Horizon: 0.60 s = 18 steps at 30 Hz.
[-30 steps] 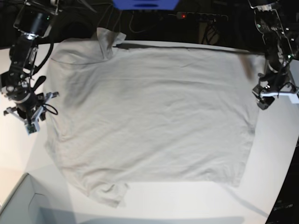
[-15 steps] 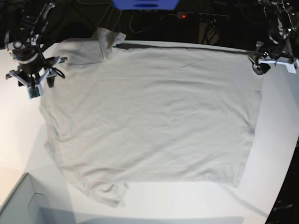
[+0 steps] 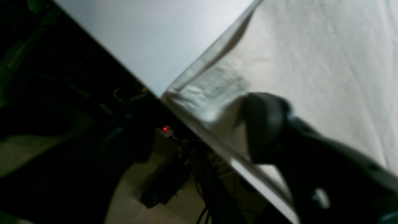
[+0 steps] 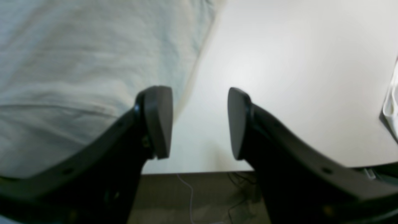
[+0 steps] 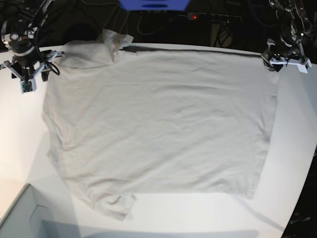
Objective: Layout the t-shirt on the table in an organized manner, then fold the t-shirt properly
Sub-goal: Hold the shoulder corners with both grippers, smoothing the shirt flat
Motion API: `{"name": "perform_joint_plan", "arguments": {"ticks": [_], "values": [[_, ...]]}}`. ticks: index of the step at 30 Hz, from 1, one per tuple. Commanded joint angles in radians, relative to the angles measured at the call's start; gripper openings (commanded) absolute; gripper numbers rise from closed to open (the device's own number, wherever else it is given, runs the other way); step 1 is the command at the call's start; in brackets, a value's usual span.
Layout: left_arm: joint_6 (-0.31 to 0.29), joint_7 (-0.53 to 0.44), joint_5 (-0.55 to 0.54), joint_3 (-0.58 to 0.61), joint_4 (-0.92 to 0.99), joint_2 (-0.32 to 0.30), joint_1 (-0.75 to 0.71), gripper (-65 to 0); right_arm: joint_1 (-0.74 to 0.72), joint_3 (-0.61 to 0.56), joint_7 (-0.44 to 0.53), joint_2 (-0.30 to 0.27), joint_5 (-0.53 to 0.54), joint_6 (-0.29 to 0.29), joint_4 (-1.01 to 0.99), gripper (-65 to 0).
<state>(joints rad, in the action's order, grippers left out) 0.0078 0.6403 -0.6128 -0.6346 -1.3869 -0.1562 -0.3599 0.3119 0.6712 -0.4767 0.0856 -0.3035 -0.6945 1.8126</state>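
Observation:
The light grey t-shirt [image 5: 158,124] lies spread flat on the white table [image 5: 292,148], with one sleeve folded at the far left and one at the near left. My right gripper [image 5: 28,74] hovers at the shirt's far-left edge. In the right wrist view it [image 4: 199,121] is open and empty, with shirt [image 4: 77,62] to its left and bare table [image 4: 295,77] to its right. My left gripper [image 5: 275,62] is at the shirt's far-right corner. In the left wrist view both dark fingers show, one above that corner [image 3: 211,93] and one past the table edge.
A pale box corner [image 5: 20,218] sits at the near left. Beyond the far table edge are a blue object [image 5: 153,4], a power strip with a red light [image 5: 194,17] and dark floor with cables. A white object [image 4: 391,102] shows at the right wrist view's right edge.
Both grippers have moved toward the table's far edge, the right one up the shirt's left side and the left one up its right side. The right gripper's jaws have opened wider.

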Motion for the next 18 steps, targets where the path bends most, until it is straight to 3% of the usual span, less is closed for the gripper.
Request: {"name": "perform_joint_plan", "arguments": {"ticks": [1, 11, 18], "values": [[-0.015, -0.024, -0.015, -0.003, -0.015, -0.027, 0.009, -29.6, -0.001, 0.005, 0.019, -0.007, 0.011, -0.004, 0.016, -35.8], [-0.015, -0.021, -0.015, -0.003, -0.030, -0.033, 0.005, -41.2, -0.001, 0.005, 0.017, -0.007, 0.011, -0.004, 0.016, -35.8], [-0.015, -0.014, -0.023, -0.001, -0.032, -0.026, -0.001, -42.6, 0.031, 0.005, 0.016, -0.007, 0.011, -0.004, 0.031, -35.6]]}}
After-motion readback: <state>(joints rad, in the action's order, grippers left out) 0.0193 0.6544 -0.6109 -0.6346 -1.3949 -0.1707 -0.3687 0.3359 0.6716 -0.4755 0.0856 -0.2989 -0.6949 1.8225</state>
